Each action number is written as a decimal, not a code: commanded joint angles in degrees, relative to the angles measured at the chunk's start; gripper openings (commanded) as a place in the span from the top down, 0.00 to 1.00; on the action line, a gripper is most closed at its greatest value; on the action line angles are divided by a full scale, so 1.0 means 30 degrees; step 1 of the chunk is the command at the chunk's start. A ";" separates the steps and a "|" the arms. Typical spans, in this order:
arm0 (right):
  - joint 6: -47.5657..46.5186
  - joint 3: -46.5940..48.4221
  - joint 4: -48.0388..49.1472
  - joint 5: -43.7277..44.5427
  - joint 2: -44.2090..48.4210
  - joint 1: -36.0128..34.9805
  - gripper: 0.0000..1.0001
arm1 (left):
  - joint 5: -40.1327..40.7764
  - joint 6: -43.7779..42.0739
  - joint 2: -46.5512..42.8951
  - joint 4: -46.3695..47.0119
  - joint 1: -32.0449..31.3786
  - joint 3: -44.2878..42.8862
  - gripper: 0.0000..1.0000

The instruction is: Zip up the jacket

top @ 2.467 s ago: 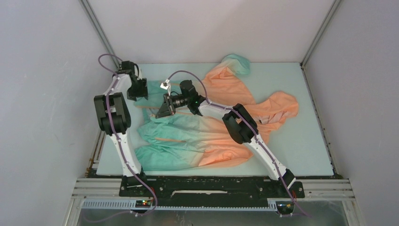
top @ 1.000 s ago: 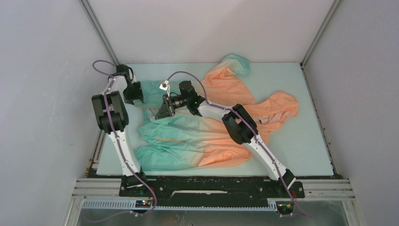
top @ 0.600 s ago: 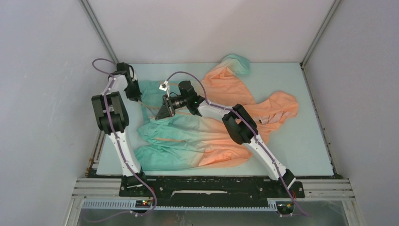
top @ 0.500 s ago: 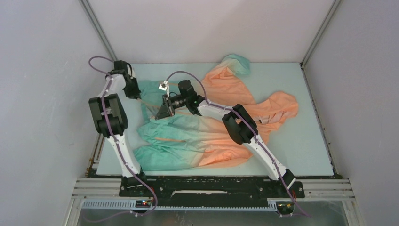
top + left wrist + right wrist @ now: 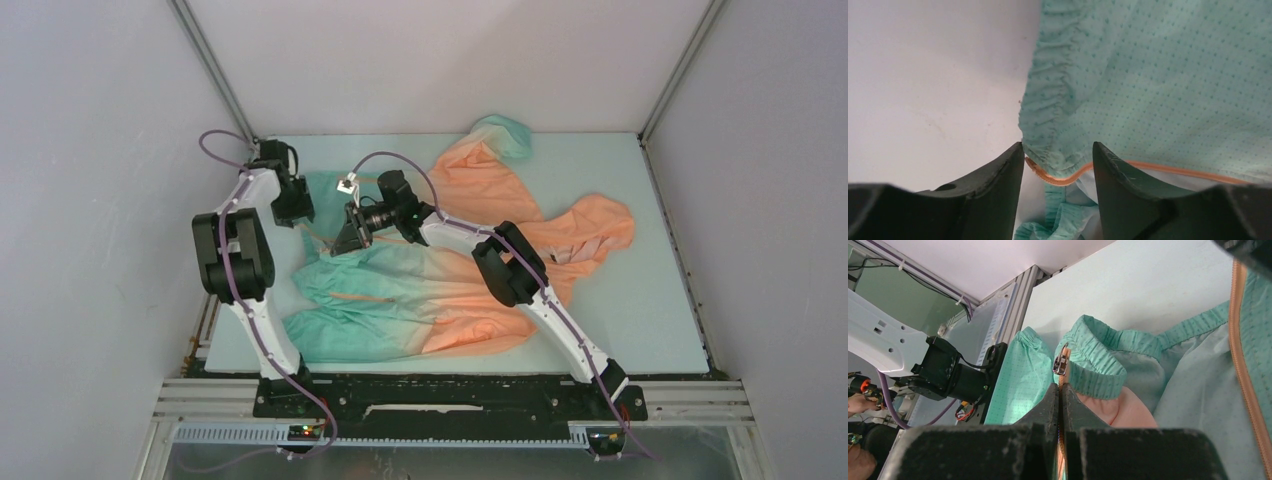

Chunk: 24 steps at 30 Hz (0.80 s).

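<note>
The jacket (image 5: 440, 290) lies spread on the table, teal hem to the left and orange hood (image 5: 590, 230) to the right. My left gripper (image 5: 296, 212) is open at the hem's far left corner. In the left wrist view, the left gripper (image 5: 1057, 160) has its jaws on either side of the gathered teal hem corner (image 5: 1048, 125) and the orange zip tape (image 5: 1063, 179). My right gripper (image 5: 346, 240) is shut on the other zip edge. In the right wrist view, the right gripper (image 5: 1061, 387) holds the orange tape just below the metal slider (image 5: 1060, 361).
The pale table (image 5: 640, 320) is walled at the back and both sides. A metal frame rail (image 5: 1013, 305) runs along its left edge. The left arm's black wrist (image 5: 948, 375) sits close beside the right gripper. One sleeve (image 5: 500, 135) reaches the back edge.
My left gripper drifted left and back, then came right and nearer, to the hem corner. The right gripper has stayed shut on the zip tape in the same place.
</note>
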<state>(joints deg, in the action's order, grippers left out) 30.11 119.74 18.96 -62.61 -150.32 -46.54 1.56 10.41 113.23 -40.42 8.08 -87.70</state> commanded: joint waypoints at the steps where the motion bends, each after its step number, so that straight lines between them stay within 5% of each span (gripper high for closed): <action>1: -0.0398 0.0781 0.0095 -0.0239 0.0797 -0.0132 1.00 | 0.1736 0.0288 -0.0929 0.0038 -0.0204 -0.0508 0.41; 7: -0.0455 0.0680 0.0096 -0.0370 0.0876 -0.0179 1.00 | 0.1707 -0.1314 0.0371 -0.1449 0.0353 -0.3356 0.50; 13: -0.0489 0.0683 0.0182 -0.0414 0.0890 -0.0239 1.00 | 0.2577 -0.3336 0.0612 -0.2747 0.0485 -0.5045 0.36; 24: -0.0862 0.0546 -0.0070 -0.0562 0.1036 -0.0308 1.00 | -0.0371 -0.6496 0.3285 -0.3725 0.0075 -0.6668 0.42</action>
<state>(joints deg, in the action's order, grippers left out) 29.15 119.74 18.11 -63.24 -150.32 -47.13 3.29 -5.08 121.16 -49.47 8.78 -105.14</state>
